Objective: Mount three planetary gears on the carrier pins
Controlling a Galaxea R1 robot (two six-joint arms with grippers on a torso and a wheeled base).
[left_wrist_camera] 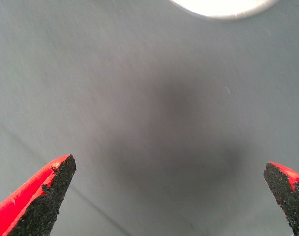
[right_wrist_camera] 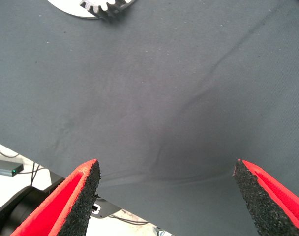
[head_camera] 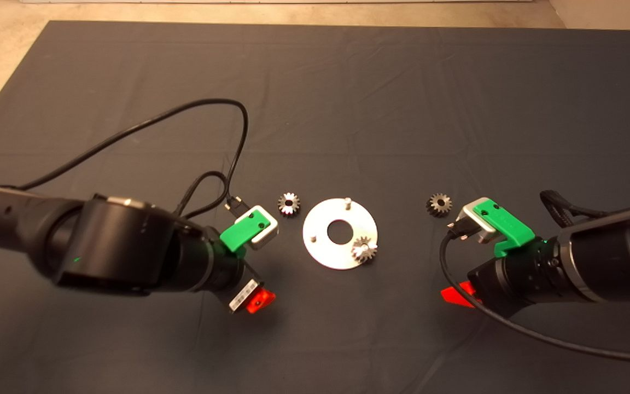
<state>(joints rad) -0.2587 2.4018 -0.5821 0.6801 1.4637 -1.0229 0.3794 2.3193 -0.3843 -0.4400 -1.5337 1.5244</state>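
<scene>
From the head view, you have one planetary gear (head_camera: 364, 249) seated on a pin of the carrier disc (head_camera: 339, 232); two gears (head_camera: 289, 204) (head_camera: 439, 204) lie loose beside it, two pins (head_camera: 348, 201) (head_camera: 312, 238) bare. In the wrist views, your left gripper (left_wrist_camera: 169, 196) hangs wide open and right gripper (right_wrist_camera: 166, 196) part open, both empty. A skewed grasp could jam a bore on its pin.

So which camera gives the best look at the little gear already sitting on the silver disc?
The head view: the mounted gear shows whole on its pin, at the silver disc edge. The right wrist view catches only some of its teeth. The left wrist view shows just a sliver of disc, no gear.
</scene>
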